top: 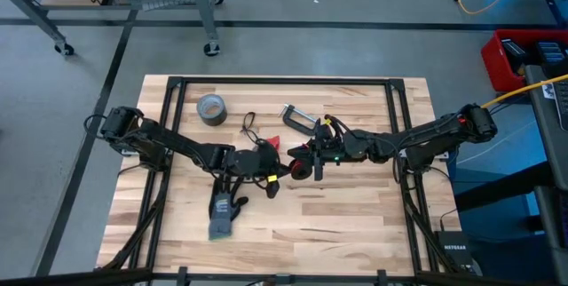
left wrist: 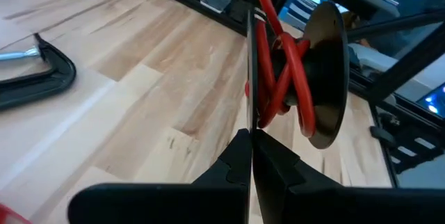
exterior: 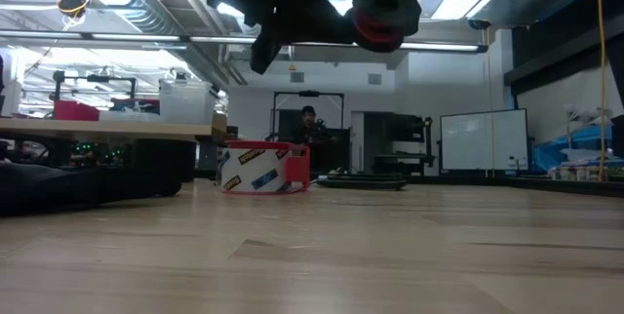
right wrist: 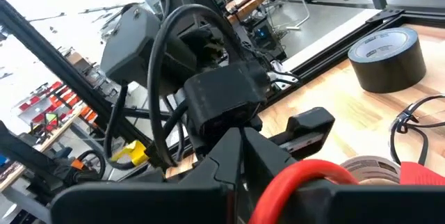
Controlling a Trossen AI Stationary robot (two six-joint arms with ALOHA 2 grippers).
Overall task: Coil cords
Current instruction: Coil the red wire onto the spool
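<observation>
2 sets of jaws meet mid-table, red cord (left wrist: 281,71) just beyond left tips.

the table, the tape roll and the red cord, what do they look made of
Table: looks like wood, pale butcher-block planks with visible grain and seams, matte.
Tape roll: seems to be grey duct tape, dull cloth-like sides, printed inner core.
Red cord: likely a wire in smooth plastic or rubber insulation, slightly glossy, bending in loops around a dark spool.
</observation>
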